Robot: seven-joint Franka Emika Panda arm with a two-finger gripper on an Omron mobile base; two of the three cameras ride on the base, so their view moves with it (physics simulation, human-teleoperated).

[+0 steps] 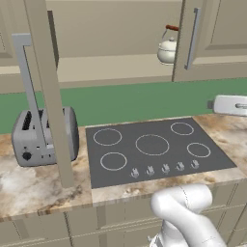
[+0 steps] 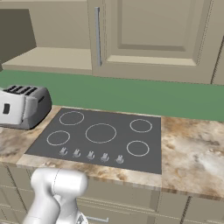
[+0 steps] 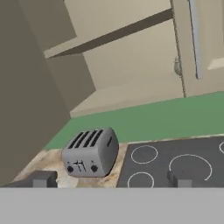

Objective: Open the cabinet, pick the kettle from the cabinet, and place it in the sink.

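Note:
The cabinet [image 1: 111, 67] hangs above the counter. Its left door [image 1: 48, 91] is swung wide open, and the right door [image 1: 212, 43] with its long silver handle is closed. The cream kettle [image 1: 168, 48] stands upright on the cabinet shelf, close against the closed door's edge. In the hand view just a sliver of the kettle [image 3: 176, 68] peeks past that door. My gripper [image 1: 212, 104] hovers at the right over the counter, well below and to the right of the kettle. Its fingertips [image 3: 43, 179] stand far apart, so the gripper [image 3: 111, 179] is open and holds nothing. The sink is out of view.
A silver toaster [image 1: 43, 137] sits on the marble counter at the left, partly behind the open door. The black cooktop [image 1: 154, 149] with white rings lies in the middle. A green wall strip [image 2: 131, 94] runs under the cabinet. Low beige cabinets [image 2: 175, 205] line the counter front.

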